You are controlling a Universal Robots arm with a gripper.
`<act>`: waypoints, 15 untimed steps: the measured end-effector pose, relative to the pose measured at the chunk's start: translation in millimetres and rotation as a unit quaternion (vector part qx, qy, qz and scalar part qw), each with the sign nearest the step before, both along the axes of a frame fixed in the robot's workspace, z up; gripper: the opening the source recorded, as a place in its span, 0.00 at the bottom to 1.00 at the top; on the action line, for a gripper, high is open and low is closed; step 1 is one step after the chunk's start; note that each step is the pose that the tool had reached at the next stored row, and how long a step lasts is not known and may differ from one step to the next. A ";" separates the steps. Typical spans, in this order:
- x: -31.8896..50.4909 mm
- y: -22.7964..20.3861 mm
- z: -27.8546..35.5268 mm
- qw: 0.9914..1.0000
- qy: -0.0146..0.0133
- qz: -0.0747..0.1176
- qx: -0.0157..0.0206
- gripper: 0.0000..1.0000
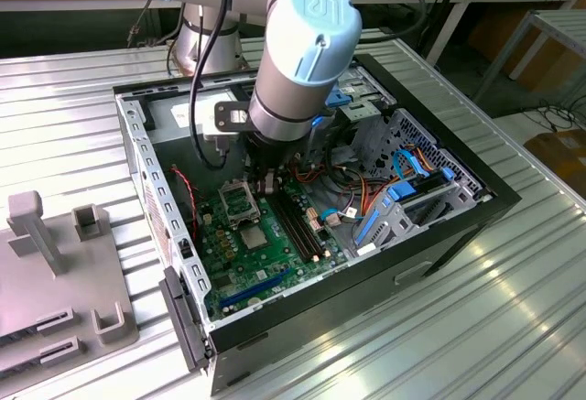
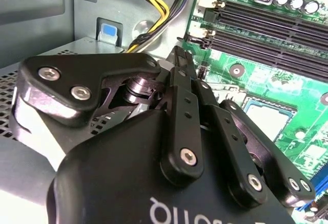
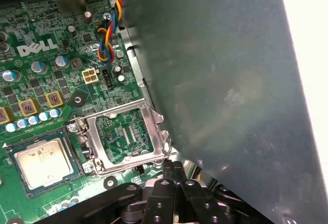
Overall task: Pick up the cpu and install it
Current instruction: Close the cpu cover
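The cpu (image 3: 40, 161), a shiny grey square with a green rim, lies on your board (image 3: 46, 75); the tool (image 3: 173, 170) looks clenched, holding nothing.

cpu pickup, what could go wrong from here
1. The cpu lies flat on the board, so the gripper may slip off its thin edge or scrape nearby parts.
2. A grey panel stands close beside the gripper; a sideways move could hit it.
3. Coloured wires hang near the socket and might snag.
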State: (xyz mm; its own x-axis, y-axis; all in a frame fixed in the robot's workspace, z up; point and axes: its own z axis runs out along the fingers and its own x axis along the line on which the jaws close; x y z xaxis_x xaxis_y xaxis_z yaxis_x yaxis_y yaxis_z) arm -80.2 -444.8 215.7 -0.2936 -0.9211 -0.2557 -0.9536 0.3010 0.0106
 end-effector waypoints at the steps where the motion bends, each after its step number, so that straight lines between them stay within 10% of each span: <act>1: 0.0 0.0 0.6 1.000 0.000 0.000 -0.001 0.11; 5: 0.0 0.0 2.9 1.000 0.002 0.000 -0.007 0.11; 7: -0.1 0.0 16.3 1.000 0.009 0.000 -0.017 0.11; 8: -0.1 -0.4 24.4 1.000 0.012 0.000 -0.017 0.11; 15: -0.1 -1.9 28.4 1.000 0.012 0.000 -0.017 0.11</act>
State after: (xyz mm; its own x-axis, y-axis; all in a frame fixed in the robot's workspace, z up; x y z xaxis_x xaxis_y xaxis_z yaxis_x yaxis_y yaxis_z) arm -80.3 -446.7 244.1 -0.2993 -0.9293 -0.2164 -0.9532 0.3015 0.0235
